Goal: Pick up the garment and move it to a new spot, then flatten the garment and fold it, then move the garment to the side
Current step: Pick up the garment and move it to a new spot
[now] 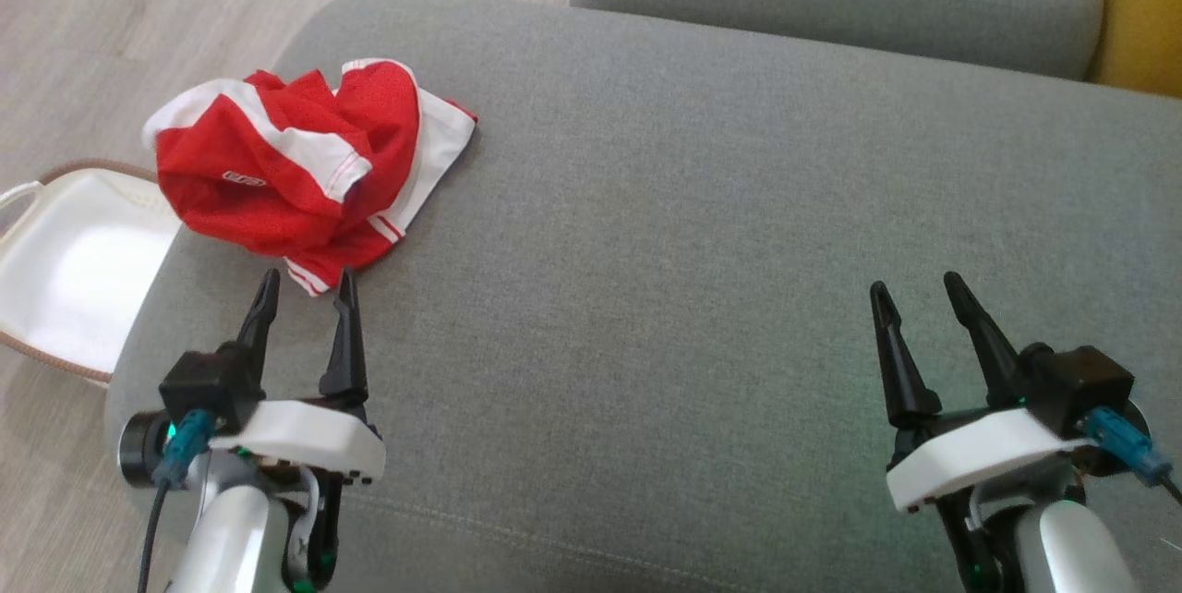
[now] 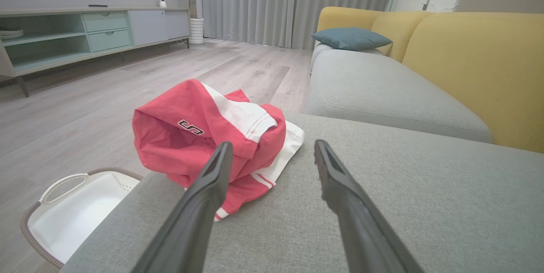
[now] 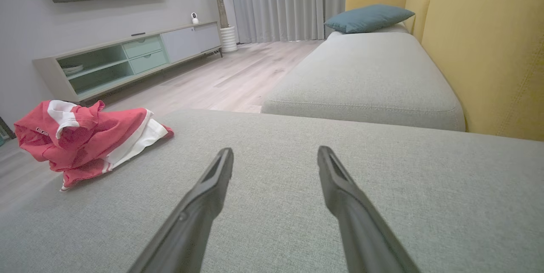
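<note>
Left gripper [image 1: 308, 277]: lower left of the head view; jaws spread wide, nothing between them; fingertips stand either side of the garment's lowest hem corner.
Right gripper [image 1: 914, 284]: lower right of the head view; jaws spread wide, empty, above bare cushion, well apart from the garment.
Garment [image 1: 295, 159]: red-and-white sports garment, crumpled in a heap at the upper left, on the left edge of the grey sofa cushion [image 1: 693, 205].
Risk, edge: part of the heap appears to overhang the cushion edge above the white laundry basket [image 1: 65, 270]. A forward push by the fingers, instead of a clean pinch, is likely to tip it off into the basket or onto the wooden floor [image 1: 111, 11].
Risk, layers: the folds are stacked. A shallow pinch may catch one layer only and drag the rest; a deep one may dig into the soft cushion.
Risk, reach: the right arm needs a long crossing to assist.
Hidden, garment: underside and inner folds; shirt or shorts cannot be determined.
Contact: the left fingertips do not touch the hem.
Cut off: the basket, at the left frame edge.
</note>
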Available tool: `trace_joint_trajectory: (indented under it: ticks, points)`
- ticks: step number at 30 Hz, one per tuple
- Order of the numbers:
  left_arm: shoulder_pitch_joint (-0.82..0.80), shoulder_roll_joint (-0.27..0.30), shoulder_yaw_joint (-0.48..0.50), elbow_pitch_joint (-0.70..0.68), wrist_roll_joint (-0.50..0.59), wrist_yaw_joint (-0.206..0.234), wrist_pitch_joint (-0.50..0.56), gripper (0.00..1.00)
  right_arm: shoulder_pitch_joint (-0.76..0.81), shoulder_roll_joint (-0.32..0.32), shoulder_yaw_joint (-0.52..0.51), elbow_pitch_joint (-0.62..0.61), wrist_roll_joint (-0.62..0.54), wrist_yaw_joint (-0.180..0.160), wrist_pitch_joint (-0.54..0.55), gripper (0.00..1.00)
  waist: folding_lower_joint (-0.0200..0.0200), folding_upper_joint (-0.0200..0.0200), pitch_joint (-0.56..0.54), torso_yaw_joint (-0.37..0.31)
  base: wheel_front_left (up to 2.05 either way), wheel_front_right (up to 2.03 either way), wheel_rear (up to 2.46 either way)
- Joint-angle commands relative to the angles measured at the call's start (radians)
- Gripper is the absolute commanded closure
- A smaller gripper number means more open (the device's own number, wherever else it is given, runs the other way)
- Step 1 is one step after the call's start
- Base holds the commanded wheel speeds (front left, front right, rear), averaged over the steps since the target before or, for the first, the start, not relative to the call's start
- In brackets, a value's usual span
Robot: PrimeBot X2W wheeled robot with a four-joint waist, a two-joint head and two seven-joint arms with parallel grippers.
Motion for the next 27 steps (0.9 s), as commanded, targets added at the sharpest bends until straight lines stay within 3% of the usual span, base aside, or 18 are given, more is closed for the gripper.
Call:
trace_joint_trajectory:
  ticks: [1, 11, 27]
  points:
    - [-0.049, 0.014, 0.041, -0.042, 0.001, 0.003, -0.012, 0.0, -0.058, -0.01, 0.027, -0.044, 0.001, 0.004, 0.006, 0.0, 0.0, 0.0, 0.015, -0.005, 0.0, 0.0, 0.0]
    - [-0.207, 0.047, 0.041, 0.017, -0.002, -0.021, 0.048, 0.0, -0.11, -0.037, 0.021, -0.088, -0.006, 0.004, 0.036, 0.0, 0.0, 0.0, 0.155, -0.038, 0.0, 0.0, 0.0]
    - [-0.554, 0.196, 0.122, 0.428, -0.035, -0.003, 0.276, 0.0, -0.192, -0.059, 0.025, -0.099, 0.0, 0.004, 0.039, 0.0, 0.0, 0.0, 0.328, -0.101, 0.0, 0.0, 0.0]
